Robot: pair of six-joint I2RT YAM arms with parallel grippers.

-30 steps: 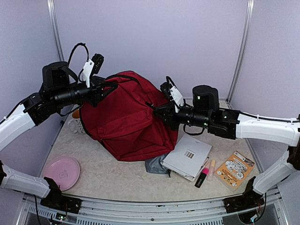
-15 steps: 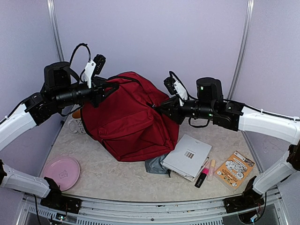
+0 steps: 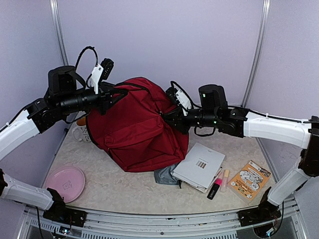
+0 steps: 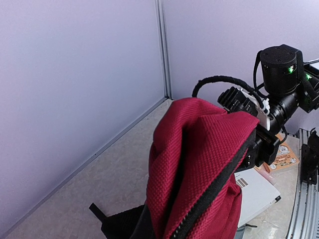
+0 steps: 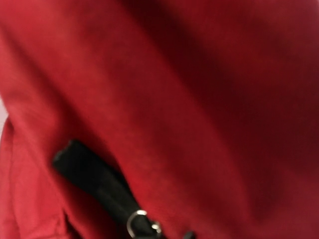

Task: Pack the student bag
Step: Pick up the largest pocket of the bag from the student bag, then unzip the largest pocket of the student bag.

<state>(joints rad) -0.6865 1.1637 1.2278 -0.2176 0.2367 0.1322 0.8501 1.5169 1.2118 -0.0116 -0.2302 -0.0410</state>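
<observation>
Up close against the red bag

We see almost nothing but the dark red cloth of the bag point(image 5: 199, 99), which fills the frame from edge to edge and is blurred and soft, with deeper shadow toward the upper right. Low on the left, a black tab point(image 5: 94, 179) runs slantwise down toward the bottom edge, lying flat on the cloth. At its lower end sits a small metal ring point(image 5: 135, 222). Along the far left we make out a seam or fold in the cloth.
</observation>
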